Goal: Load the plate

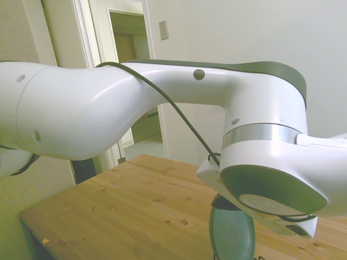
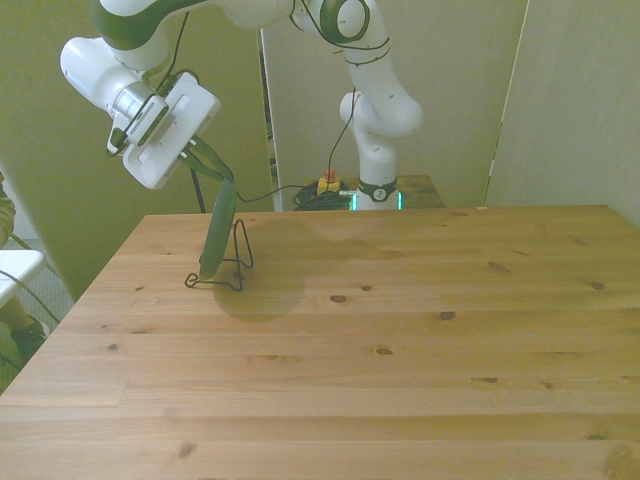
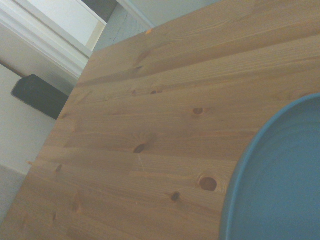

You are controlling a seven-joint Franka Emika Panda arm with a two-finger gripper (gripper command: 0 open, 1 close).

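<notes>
The plate (image 2: 219,228) stands on edge, tilted, in the black wire stand (image 2: 232,268) near the front view's left side of the wooden table (image 2: 400,340). My gripper (image 2: 213,163) is clamped on its upper rim. The side view cuts off most of the stand at the bottom edge, showing only the plate's lower part. No writing is legible anywhere.
</notes>
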